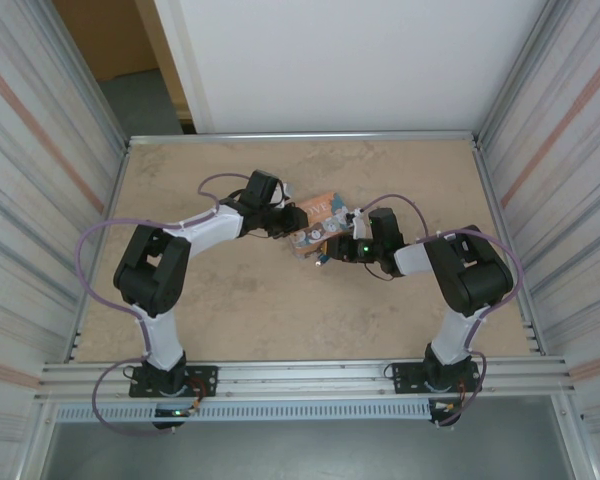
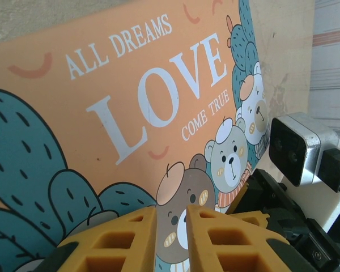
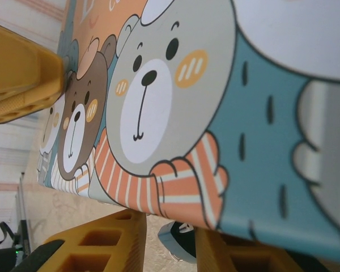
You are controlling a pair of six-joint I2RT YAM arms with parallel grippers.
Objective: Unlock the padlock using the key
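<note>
The tiny teal-blue padlock (image 3: 177, 242) lies on the table under the lower edge of the orange "LOVE" tin (image 3: 175, 102), between my right gripper's yellow fingers (image 3: 105, 243). It is against the right-hand finger, with a gap to the other. The right gripper (image 3: 169, 245) is open around it. My left gripper (image 2: 171, 238) hovers close over the tin's picture lid (image 2: 130, 113), its jaws a narrow gap apart with nothing between them. From above, both grippers (image 1: 288, 224) (image 1: 332, 246) meet at the tin (image 1: 318, 212). The key is hidden.
The right arm's wrist camera (image 2: 297, 148) and dark gripper body sit just right of the left fingers. The left gripper's yellow finger (image 3: 22, 73) hangs near the tin's far end. Corrugated walls (image 1: 40, 180) enclose the tan table (image 1: 280, 310).
</note>
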